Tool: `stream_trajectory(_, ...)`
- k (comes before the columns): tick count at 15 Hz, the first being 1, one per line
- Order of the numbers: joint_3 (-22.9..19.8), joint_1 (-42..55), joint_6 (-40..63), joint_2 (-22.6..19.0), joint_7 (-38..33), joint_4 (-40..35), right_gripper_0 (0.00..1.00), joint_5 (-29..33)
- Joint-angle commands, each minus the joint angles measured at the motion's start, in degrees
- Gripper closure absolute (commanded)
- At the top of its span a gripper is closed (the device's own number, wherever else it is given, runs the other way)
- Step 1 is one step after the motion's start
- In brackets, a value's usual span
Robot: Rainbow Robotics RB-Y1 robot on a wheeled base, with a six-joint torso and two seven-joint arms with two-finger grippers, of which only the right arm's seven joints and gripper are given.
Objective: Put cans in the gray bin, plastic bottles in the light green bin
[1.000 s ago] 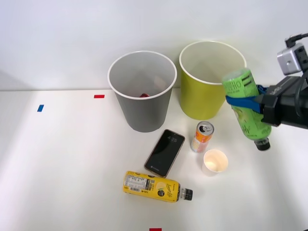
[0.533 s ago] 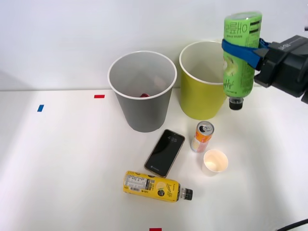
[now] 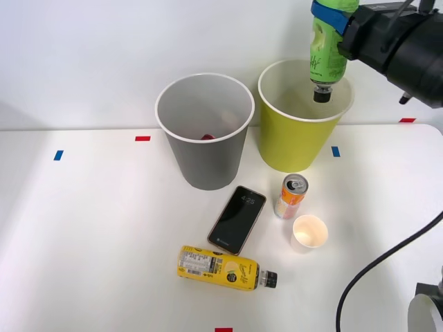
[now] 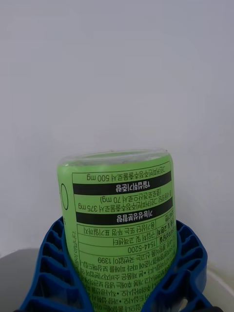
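While gripping the green bottle (image 3: 327, 48) cap-down, the right claw (image 3: 337, 15) hovers above the light green bin (image 3: 291, 142).

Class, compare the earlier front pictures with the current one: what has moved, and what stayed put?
The right gripper, shut on the green bottle, lifted it up and leftward until it hangs cap-down over the light green bin. The can, yellow bottle, phone, paper cup and gray bin stayed put.
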Motion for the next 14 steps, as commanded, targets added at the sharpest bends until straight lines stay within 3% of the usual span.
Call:
stream_trajectory(1,4.2,-2.3,-7.2,-0.6,-0.2,6.9,1.0,2.8)
stream_trajectory(5,5.2,-4.9,-7.9,-1.5,0.4,11.1,1.0,3.9)
stream_trajectory(8,9.2,-5.0,-14.5,-1.5,-0.7,13.8,1.0,8.3)
stream_trajectory(9,9.5,-5.0,-15.6,-1.5,-0.9,14.5,0.71,8.1)
stream_trajectory(10,9.5,-5.0,-15.6,-1.5,-1.1,14.4,0.16,8.0)
stream_trajectory(11,9.5,-4.9,-15.6,-1.6,-1.2,14.4,0.0,7.5)
stream_trajectory(14,9.4,-2.5,-15.4,-3.5,-0.6,12.4,0.0,1.5)
